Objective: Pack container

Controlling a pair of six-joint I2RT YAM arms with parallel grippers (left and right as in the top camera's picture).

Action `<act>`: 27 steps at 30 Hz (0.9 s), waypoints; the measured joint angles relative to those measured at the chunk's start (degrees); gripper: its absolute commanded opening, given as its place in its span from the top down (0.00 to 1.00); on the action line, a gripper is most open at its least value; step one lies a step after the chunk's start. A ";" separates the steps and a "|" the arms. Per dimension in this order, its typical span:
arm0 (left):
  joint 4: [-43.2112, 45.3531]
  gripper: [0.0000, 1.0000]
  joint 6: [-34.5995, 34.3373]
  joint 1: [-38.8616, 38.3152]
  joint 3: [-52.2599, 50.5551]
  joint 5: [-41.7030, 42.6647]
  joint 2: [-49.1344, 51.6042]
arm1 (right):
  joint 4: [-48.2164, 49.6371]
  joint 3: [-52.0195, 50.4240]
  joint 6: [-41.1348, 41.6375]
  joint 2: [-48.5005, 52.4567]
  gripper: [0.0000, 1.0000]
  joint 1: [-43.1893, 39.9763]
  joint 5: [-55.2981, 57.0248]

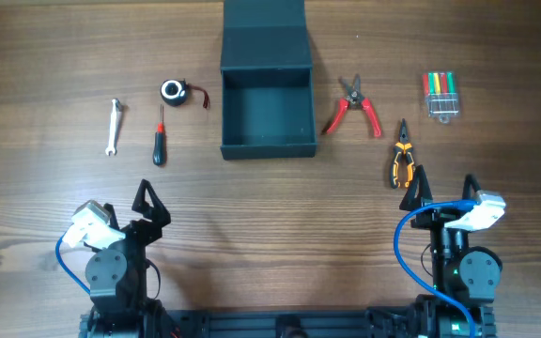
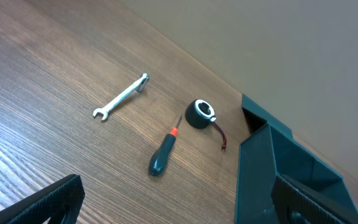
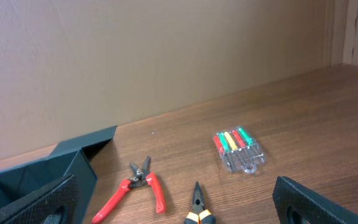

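Container (image 1: 269, 148), flap lid open, stands far-centre on the table (image 1: 280, 221). Left pincer (image 1: 151, 208) and right pincer (image 1: 444, 183) hover at the near side, each spread wide and holding nothing.

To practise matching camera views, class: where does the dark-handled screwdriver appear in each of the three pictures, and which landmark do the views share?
Overhead: the screwdriver lies left of centre, between the wrench and the container.
Left wrist: near the middle, below and right of the wrench.
Right wrist: not in it.
Shared landmark: the container, at the right in the left wrist view and at the lower left in the right wrist view.
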 measured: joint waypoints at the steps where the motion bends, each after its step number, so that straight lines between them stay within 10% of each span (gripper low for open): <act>1: 0.00 0.00 0.00 0.00 0.00 0.00 0.00 | 0.00 0.00 0.00 0.00 0.00 0.00 0.00; 20: 0.04 0.00 -1.11 0.00 0.00 12.02 0.02 | -0.02 0.00 20.09 0.63 0.01 0.00 -3.26; 27: -1.53 0.00 -6.05 0.02 9.66 16.20 12.50 | -0.70 5.75 21.64 18.53 0.00 0.00 -10.51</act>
